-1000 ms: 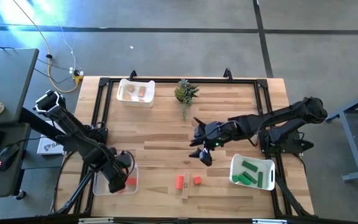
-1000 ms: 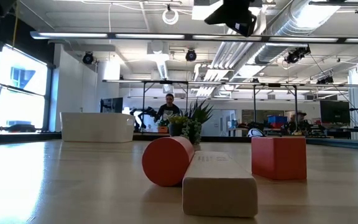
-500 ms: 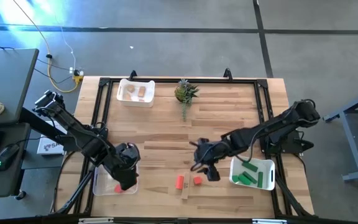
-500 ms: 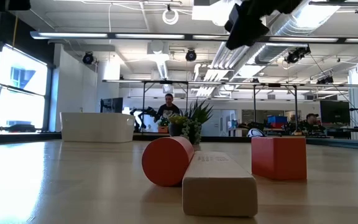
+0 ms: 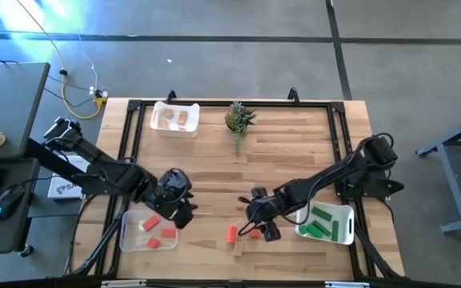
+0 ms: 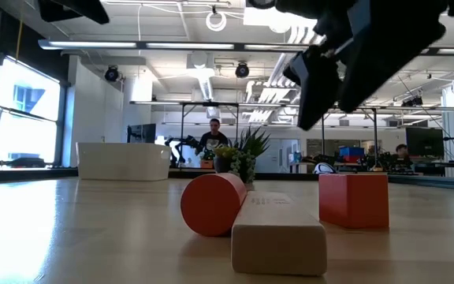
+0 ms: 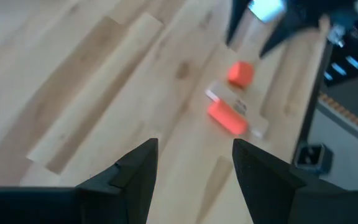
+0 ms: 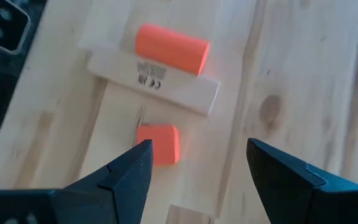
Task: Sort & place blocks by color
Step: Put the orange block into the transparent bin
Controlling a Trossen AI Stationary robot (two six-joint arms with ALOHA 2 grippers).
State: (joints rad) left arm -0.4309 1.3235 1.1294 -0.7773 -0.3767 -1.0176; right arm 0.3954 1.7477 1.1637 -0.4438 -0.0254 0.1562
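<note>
The red cube (image 8: 158, 144) sits loose on the worktop (image 5: 214, 172) at about six o'clock, beside a tan bar (image 8: 153, 79) and a red cylinder (image 8: 172, 48). I have the right gripper (image 8: 194, 180) hovering over the cube, jaws spread and empty, presumably to pick it. The left gripper (image 5: 178, 208) hangs by the clear bin (image 5: 126, 240) at seven o'clock, jaws apart, holding nothing. Only the high view shows the bin's red blocks (image 5: 152, 224); the low view shows the cylinder's round end.
</note>
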